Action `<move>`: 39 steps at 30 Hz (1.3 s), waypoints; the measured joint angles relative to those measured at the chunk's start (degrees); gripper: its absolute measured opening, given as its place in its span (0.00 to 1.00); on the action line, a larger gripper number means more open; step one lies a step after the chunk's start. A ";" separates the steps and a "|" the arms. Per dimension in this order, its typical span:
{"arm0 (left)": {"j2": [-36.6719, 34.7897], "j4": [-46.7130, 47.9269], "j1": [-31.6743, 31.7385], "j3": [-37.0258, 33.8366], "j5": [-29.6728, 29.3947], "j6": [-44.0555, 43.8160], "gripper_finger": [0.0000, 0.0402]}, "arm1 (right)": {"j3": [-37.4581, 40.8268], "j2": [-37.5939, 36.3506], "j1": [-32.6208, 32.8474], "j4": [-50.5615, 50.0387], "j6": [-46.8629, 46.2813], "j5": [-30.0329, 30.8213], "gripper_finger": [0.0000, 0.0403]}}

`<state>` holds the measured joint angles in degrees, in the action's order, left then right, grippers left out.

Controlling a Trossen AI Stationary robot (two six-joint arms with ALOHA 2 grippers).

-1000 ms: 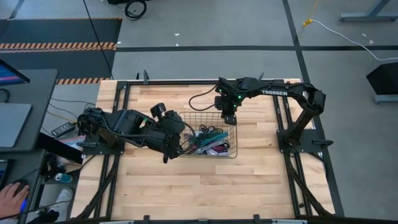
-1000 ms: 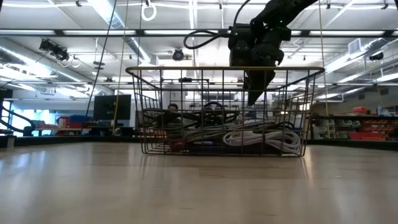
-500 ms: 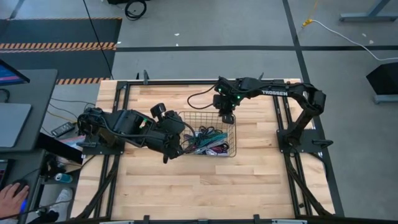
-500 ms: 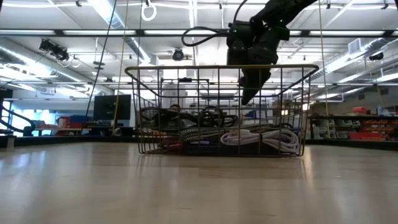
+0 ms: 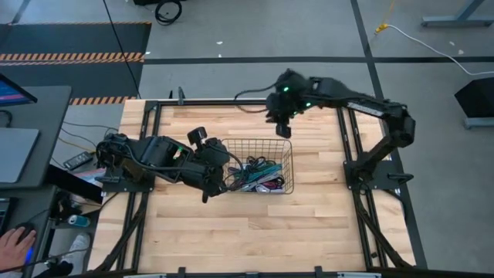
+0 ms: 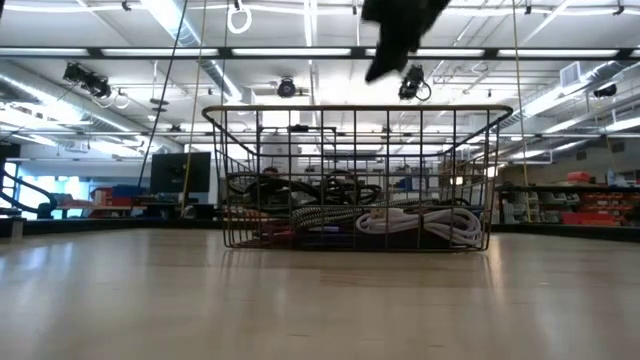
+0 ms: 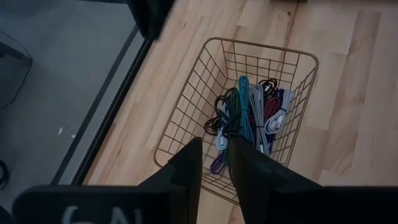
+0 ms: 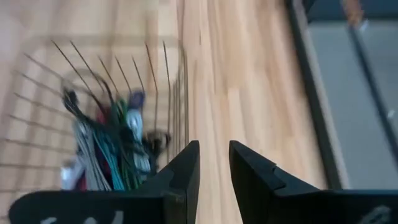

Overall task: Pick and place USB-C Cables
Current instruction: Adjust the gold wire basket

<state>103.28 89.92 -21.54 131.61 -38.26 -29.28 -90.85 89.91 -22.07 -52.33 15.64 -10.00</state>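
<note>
The USB-C cables (image 5: 258, 176) lie in a heap of black, teal, purple, red and white bundles on the floor of a wire-mesh basket (image 5: 258, 140) at mid table. The low view shows the basket (image 6: 360, 110) with a white bundle (image 6: 420, 222) at its right. My left gripper (image 7: 214, 162) hangs open above the basket's left rim (image 5: 220, 185), nothing between its fingers. My right gripper (image 8: 214, 165) is open and empty, high above the basket's far right corner (image 5: 280, 131), and reaches into the low view from the top (image 6: 385, 60).
Black frame rails (image 5: 351, 154) run along the table's left, right and far sides. Bare wood (image 5: 255, 232) stretches from the basket to the near edge. A person's hand (image 5: 11, 243) rests on a desk off the table's left.
My right gripper has come up out of the basket and now stands well above its rim, a little toward the table's far edge, tipped less steeply. The cables have stayed in the basket.
</note>
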 joint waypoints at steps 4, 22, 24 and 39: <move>0.00 -0.15 -0.12 0.00 -0.60 1.33 0.22 | -5.43 -4.20 1.01 -1.53 -1.96 -0.01 0.23; 0.07 -6.19 -0.42 0.00 -1.55 3.47 0.22 | -7.83 -34.06 11.49 -7.69 -3.08 -0.19 0.23; 0.07 -7.97 -0.37 0.00 -1.57 4.96 0.22 | -7.83 -35.92 12.66 -7.63 -4.94 -0.48 0.23; -4.65 -0.02 -1.51 -8.06 -3.29 -1.01 0.22 | -3.90 -42.57 14.54 -16.73 -11.61 -0.55 0.23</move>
<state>98.64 89.90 -23.05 123.55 -41.56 -30.29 -94.74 47.35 -7.53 -69.06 4.03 -10.55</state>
